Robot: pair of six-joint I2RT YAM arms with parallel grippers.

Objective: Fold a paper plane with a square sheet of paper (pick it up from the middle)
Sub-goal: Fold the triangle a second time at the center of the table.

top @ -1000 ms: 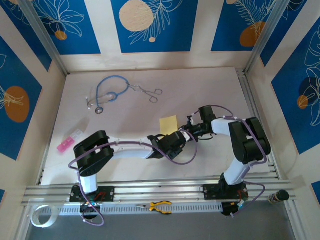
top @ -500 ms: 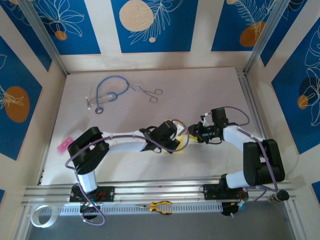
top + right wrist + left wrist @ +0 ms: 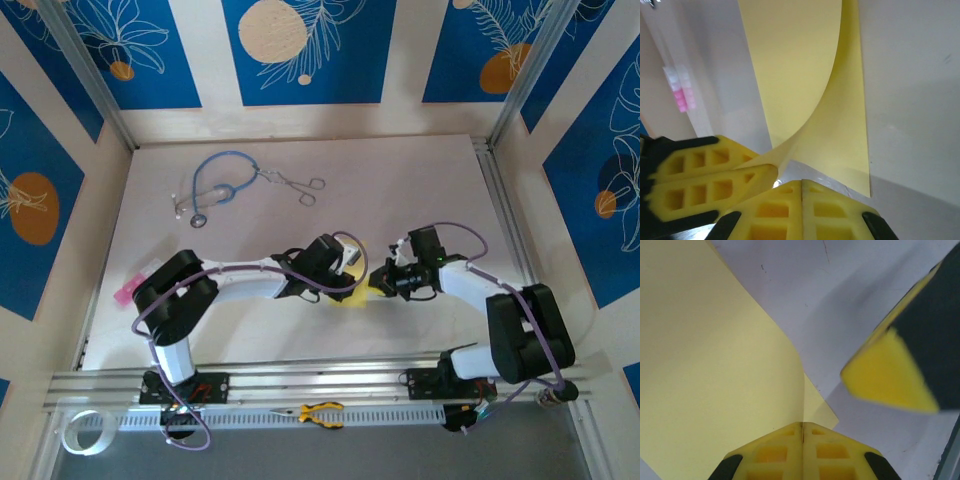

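The top camera hangs above and behind the arm bases, looking down over the whole table point(image 3: 420, 180). Wrist cameras peer past the left gripper point(image 3: 802, 426) and right gripper point(image 3: 801, 182), very close, facing the same square sheet of paper point(image 3: 715, 365).

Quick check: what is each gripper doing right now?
Left gripper: closed, pinching a lifted edge of the square sheet of paper.
Right gripper: closed, apparently empty, tips just short of the sheet.
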